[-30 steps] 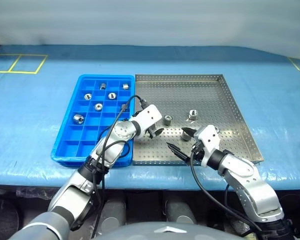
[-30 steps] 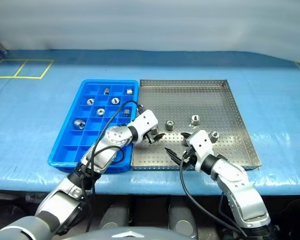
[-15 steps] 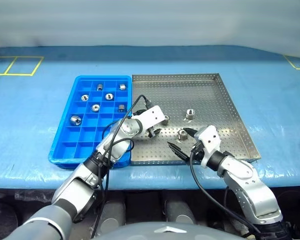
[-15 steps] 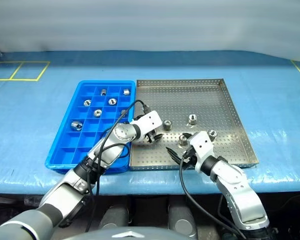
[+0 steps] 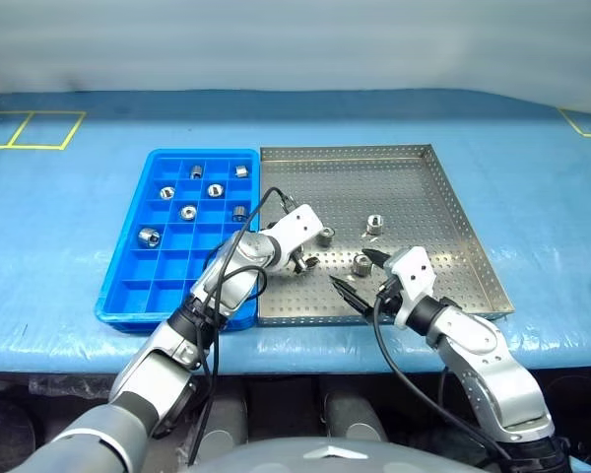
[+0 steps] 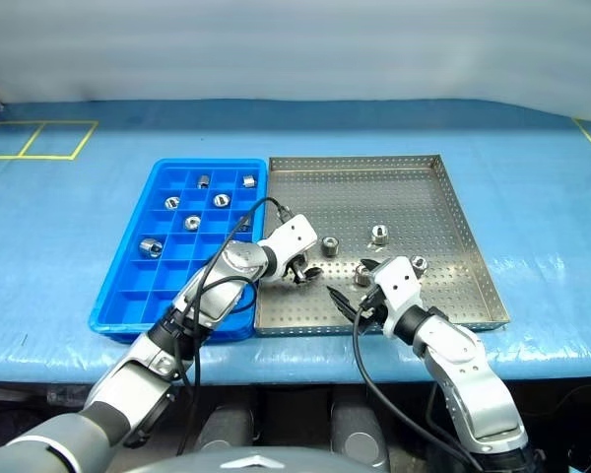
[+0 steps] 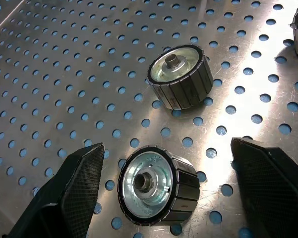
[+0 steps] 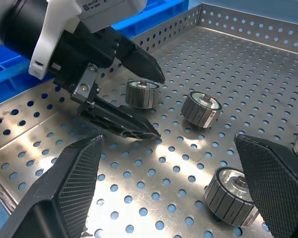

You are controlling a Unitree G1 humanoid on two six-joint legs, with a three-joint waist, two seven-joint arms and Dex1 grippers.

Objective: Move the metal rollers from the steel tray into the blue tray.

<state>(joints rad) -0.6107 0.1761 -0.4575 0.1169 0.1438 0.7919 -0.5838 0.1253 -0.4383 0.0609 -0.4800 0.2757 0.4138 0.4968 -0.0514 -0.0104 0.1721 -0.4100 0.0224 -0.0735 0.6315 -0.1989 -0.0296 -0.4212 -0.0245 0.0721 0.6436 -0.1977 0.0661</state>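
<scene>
On the blue surface (image 5: 69, 227), the blue tray (image 5: 128, 296) is seen at the left, with seven metal rollers (image 5: 151, 236) lying in its compartments. Just beside it on the right sits the steel tray (image 5: 443, 207), where five more rollers are scattered. The left gripper (image 5: 309, 252) is lowered over one roller (image 7: 156, 186), its fingers (image 7: 79, 181) spread on either side without touching. The right gripper (image 5: 361, 279) is held nearby with fingers spread, nothing between them.
</scene>
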